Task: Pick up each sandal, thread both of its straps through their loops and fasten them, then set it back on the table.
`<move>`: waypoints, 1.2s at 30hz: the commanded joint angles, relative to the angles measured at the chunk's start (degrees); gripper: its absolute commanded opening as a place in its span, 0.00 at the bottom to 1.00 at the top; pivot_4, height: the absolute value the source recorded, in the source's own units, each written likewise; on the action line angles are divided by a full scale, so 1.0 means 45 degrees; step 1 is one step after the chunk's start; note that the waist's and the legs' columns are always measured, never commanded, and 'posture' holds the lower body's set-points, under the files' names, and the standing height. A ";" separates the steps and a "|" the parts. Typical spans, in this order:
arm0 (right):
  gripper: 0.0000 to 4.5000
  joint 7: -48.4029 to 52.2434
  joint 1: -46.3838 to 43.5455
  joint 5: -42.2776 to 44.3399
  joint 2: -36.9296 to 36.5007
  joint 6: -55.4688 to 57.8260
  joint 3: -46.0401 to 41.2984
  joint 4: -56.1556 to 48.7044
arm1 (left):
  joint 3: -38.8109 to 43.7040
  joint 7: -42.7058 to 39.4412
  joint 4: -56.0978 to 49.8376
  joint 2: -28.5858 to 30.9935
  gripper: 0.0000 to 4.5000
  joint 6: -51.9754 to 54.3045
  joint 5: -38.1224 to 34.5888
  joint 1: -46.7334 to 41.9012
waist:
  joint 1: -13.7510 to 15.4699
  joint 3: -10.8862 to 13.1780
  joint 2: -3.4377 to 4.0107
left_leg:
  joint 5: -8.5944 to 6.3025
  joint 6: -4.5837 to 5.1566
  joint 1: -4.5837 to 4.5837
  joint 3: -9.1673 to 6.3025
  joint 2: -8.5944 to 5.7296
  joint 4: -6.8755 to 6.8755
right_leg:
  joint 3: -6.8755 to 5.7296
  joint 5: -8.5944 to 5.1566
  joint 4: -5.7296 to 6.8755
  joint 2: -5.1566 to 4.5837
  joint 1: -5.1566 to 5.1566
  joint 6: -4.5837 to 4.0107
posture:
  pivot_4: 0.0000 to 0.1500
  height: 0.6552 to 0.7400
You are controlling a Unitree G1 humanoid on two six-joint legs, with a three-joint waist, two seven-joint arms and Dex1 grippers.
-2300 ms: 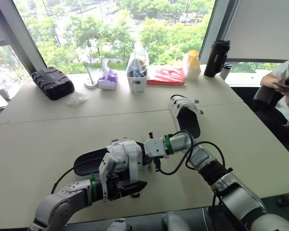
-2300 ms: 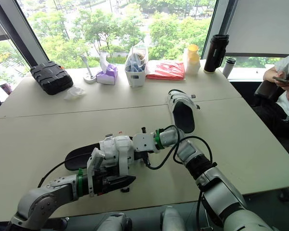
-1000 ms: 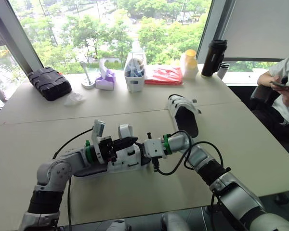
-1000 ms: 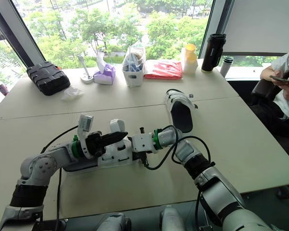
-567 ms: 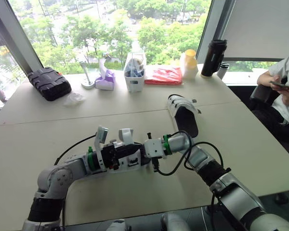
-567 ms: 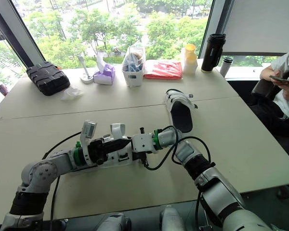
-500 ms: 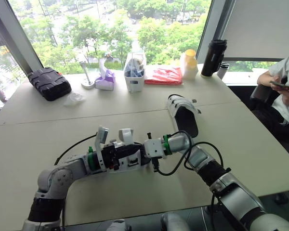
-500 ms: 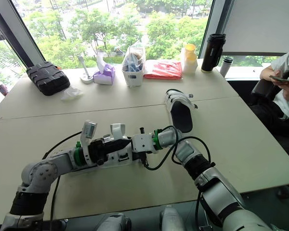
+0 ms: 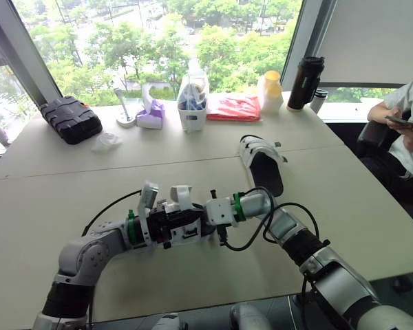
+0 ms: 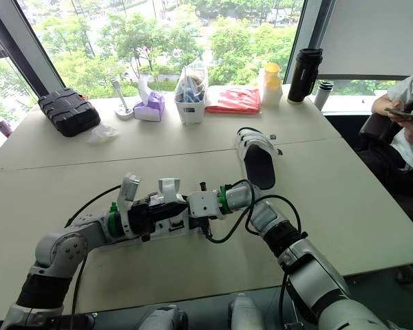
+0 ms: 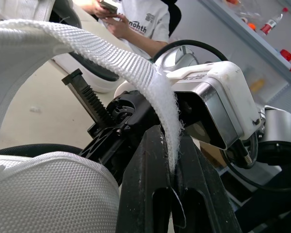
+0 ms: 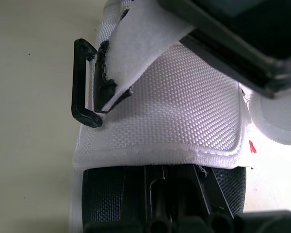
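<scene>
1. Sandal (image 9: 186, 234) nearest the robot is lying on a pale beige table (image 9: 69, 179), directly between the left gripper (image 11: 169, 141) and the right gripper (image 12: 167, 177).
2. Well beyond both grippers, a black ridged case (image 9: 72, 118), a purple tissue box (image 9: 153, 114), a white tub (image 9: 195, 113), a red packet (image 9: 236, 108), a yellow-capped bottle (image 9: 272, 93) and a black tumbler (image 9: 308, 82) are lining the table's far edge under a wide window (image 9: 158, 41) that is looking out on green trees.
3. A person (image 9: 409, 117) is sitting out past the right gripper's side, holding a phone.
4. A second sandal (image 9: 263, 165) is resting sole down beyond the right gripper, well apart from it.
5. Between the grippers, the near sandal is showing a white mesh upper, a black footbed and a black plastic loop (image 12: 80, 82) at its side.
6. The left gripper is pinching the white webbing strap (image 11: 87, 43), which is arching up off the upper into its pressed-together fingers.
7. The right gripper is sitting at the sandal's end, just beside the upper; whether it is clamping anything cannot be told.
</scene>
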 commanded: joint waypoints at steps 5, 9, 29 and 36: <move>0.00 0.0101 0.0385 -0.0821 -0.0190 0.0456 0.0466 0.0605 | -0.0558 -0.0489 0.0265 0.0600 0.02 -0.0325 0.0962 0.0316 | -0.0002 -0.0001 0.0001 | 0.0000 0.0000 0.0001 0.0001 0.0000 -0.0001 | 0.0000 0.0000 0.0000 0.0000 0.0000 0.0000 | 1.00 1.00; 0.00 0.0069 0.0360 -0.0817 -0.0168 0.0454 0.0453 0.0620 | -0.0789 -0.0576 0.0417 0.0632 0.02 -0.0707 0.1381 0.0302 | -0.0001 -0.0002 0.0002 | 0.0000 0.0000 0.0002 0.0000 0.0001 -0.0002 | 0.0000 -0.0001 0.0000 0.0000 0.0001 0.0000 | 1.00 1.00; 0.00 0.0005 0.0350 -0.0836 -0.0111 0.0459 0.0471 0.0638 | -0.0422 -0.0304 -0.0154 0.0532 0.02 0.0178 0.0578 0.0344 | -0.0013 -0.0018 0.0012 | -0.0001 0.0002 0.0004 -0.0006 0.0006 -0.0002 | -0.0002 -0.0004 -0.0001 -0.0001 0.0006 0.0008 | 1.00 1.00; 0.00 -0.0007 0.0451 -0.0856 -0.0164 0.0446 0.0498 0.0567 | -0.0037 0.0006 -0.0634 0.0655 0.02 0.1766 -0.0654 0.0316 | -0.0016 -0.0017 0.0010 | -0.0001 0.0001 0.0003 -0.0007 0.0005 -0.0003 | -0.0003 -0.0004 -0.0001 -0.0001 0.0006 0.0009 | 1.00 1.00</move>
